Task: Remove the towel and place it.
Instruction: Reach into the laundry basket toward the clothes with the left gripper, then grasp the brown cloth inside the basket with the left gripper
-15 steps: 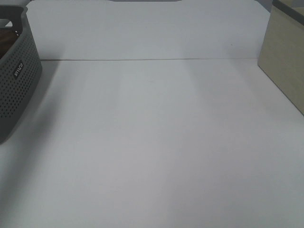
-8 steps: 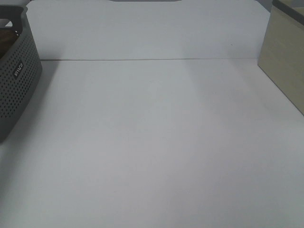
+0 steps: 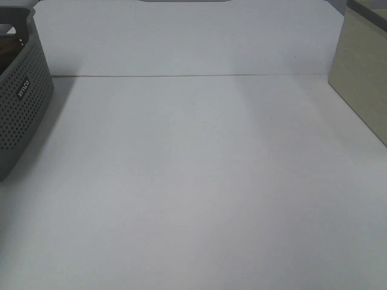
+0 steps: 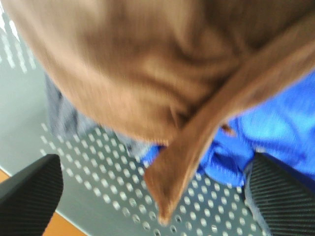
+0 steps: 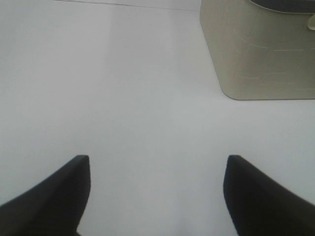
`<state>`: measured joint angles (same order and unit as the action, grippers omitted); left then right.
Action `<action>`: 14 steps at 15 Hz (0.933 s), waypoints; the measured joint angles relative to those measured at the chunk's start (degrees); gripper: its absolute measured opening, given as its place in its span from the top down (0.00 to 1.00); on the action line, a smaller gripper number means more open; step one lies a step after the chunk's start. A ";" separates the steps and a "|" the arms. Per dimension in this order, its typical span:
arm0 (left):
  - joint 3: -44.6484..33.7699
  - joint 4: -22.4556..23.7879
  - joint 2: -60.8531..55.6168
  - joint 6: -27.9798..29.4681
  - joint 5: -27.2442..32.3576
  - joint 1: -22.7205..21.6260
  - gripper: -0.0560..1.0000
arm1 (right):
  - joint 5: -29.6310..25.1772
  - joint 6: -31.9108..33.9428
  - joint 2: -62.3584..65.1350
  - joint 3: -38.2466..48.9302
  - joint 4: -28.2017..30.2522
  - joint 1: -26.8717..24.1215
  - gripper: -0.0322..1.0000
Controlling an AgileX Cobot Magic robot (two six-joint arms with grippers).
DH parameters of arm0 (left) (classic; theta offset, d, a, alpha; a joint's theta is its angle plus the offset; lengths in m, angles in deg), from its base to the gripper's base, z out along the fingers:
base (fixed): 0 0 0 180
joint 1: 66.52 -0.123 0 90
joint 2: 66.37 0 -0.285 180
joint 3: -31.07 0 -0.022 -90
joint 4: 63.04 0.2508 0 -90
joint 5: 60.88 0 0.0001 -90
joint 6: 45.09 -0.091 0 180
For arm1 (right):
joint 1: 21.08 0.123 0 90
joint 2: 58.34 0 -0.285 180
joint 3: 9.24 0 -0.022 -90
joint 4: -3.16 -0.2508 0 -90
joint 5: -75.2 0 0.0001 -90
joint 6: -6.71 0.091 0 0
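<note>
Left gripper (image 4: 155,164) has its jaws spread wide, one dark ribbed finger (image 4: 32,196) at each lower corner of the wrist view, nothing clamped between them. Towel (image 4: 147,73) fills most of that view: brown terry, bunched and blurred, with one folded edge running as a strip diagonally down to a point between the two fingers. Can't tell if the strip touches either finger. Towel sits inside the grey perforated basket (image 4: 88,172), on top of a bright blue cloth (image 4: 275,128) that shows past its edge. A patch of greyish fabric peeks out under the towel on the other side, too blurred to identify.

Right gripper (image 5: 157,160) also has jaws apart, empty, held over the bare white table (image 5: 123,98), with the beige bin (image 5: 261,54) near, ahead and to one side.

Exterior high view: basket at the table's far-left edge, black label on its wall, a sliver of brown just inside its rim. Beige bin at the far-right edge, well apart from the basket.
</note>
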<state>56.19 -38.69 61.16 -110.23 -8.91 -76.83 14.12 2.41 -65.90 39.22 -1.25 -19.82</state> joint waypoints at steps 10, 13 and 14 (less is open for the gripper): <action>0.06 -10.77 3.90 -9.40 -1.55 -4.35 0.08 | 0.00 0.00 0.00 0.00 -0.06 0.00 0.26; 0.06 -10.77 4.01 -8.77 -1.55 -4.35 0.41 | 0.00 0.00 0.00 0.00 -0.06 0.00 0.26; 0.06 -10.77 4.01 -7.91 -1.55 -4.35 0.57 | 0.00 0.00 0.00 0.00 -0.06 0.00 0.26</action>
<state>56.24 -49.46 65.17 -118.14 -10.46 -81.18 14.12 2.41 -65.90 39.22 -1.31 -19.82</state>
